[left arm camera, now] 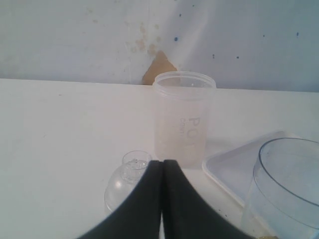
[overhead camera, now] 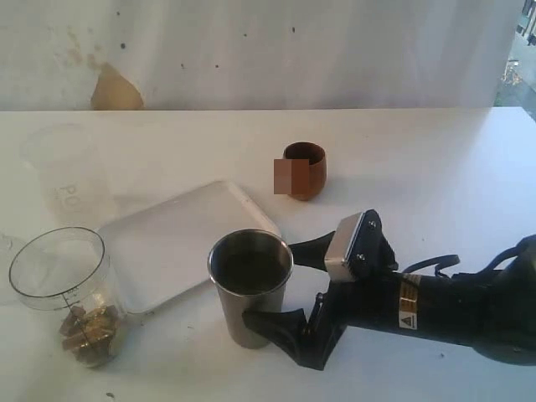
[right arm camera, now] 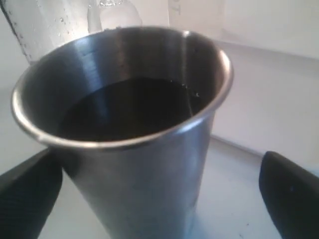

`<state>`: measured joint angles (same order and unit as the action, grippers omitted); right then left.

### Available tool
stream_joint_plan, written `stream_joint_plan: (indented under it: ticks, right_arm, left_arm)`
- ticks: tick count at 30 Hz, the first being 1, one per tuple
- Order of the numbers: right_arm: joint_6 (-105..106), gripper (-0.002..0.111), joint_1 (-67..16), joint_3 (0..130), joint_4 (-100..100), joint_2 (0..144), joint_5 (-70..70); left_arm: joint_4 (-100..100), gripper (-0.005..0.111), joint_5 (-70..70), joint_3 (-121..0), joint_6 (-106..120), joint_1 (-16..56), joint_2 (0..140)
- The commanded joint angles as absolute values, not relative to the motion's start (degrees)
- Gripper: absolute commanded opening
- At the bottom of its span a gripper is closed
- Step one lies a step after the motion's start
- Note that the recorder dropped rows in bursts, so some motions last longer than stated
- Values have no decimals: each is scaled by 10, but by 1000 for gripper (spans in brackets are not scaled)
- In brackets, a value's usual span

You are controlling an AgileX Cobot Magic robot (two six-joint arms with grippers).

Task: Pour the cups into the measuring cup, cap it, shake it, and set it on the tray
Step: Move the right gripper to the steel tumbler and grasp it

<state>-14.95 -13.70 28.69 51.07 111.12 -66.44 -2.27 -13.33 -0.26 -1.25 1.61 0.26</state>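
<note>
The stainless-steel tumbler stands upright near the front, with dark contents inside. My right gripper is open, one finger close against the tumbler's side and the other finger well apart from it. The small brown wooden cup stands farther back. The clear measuring cup is at front left with brown pieces in its bottom. The white tray lies between it and the tumbler. My left gripper is shut and empty; the exterior view does not show it.
A frosted plastic cup stands behind the tray at the left. A clear domed piece lies on the table just beyond my left fingertips. The white wall behind carries a brown patch.
</note>
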Motion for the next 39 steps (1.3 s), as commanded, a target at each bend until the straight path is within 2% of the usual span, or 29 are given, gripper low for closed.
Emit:
stream_joint_plan:
  ticks: [1, 21, 39]
  right_arm:
    - [-152, 105, -137, 301, 509, 1116, -686]
    - [-139, 105, -137, 326, 521, 1116, -660]
    - [-130, 105, -177, 354, 512, 1116, -617]
  left_arm:
    - [-25, 0, -133, 0, -12, 19, 0]
    - [-25, 0, -133, 0, -12, 19, 0]
    - [-25, 0, -133, 0, -12, 19, 0]
